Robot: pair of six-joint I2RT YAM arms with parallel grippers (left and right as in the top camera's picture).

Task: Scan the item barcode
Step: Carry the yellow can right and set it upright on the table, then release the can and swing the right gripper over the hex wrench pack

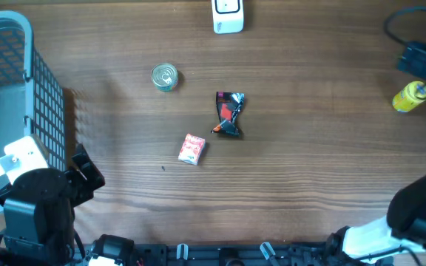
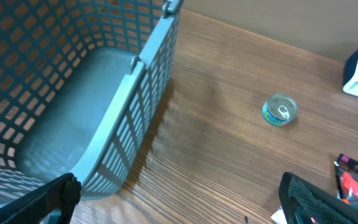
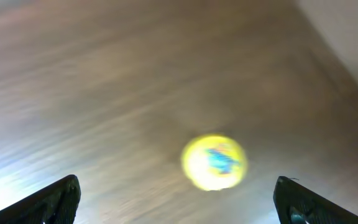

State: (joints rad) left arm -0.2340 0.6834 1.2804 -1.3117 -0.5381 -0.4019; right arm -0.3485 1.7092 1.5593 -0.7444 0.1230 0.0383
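Yellow bottle [image 3: 214, 162] lies free under the right jaws, spread wide; left jaws also apart.

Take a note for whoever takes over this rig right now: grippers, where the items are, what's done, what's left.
Left gripper open, empty, beside the basket.
Right gripper open above the yellow bottle, not holding it.
Scanner at the far edge; can, black packet, pink packet mid-table.
No item shows in the basket; scans done cannot be told.
Left: scan the items.

blocked: basket [image 1: 46, 89] left, bottle [image 1: 410, 96] far right | mid-table: can [image 1: 164, 77], wrapper [image 1: 229, 113], packet [image 1: 191, 148] | open: table [image 1: 324, 148] right of wrapper
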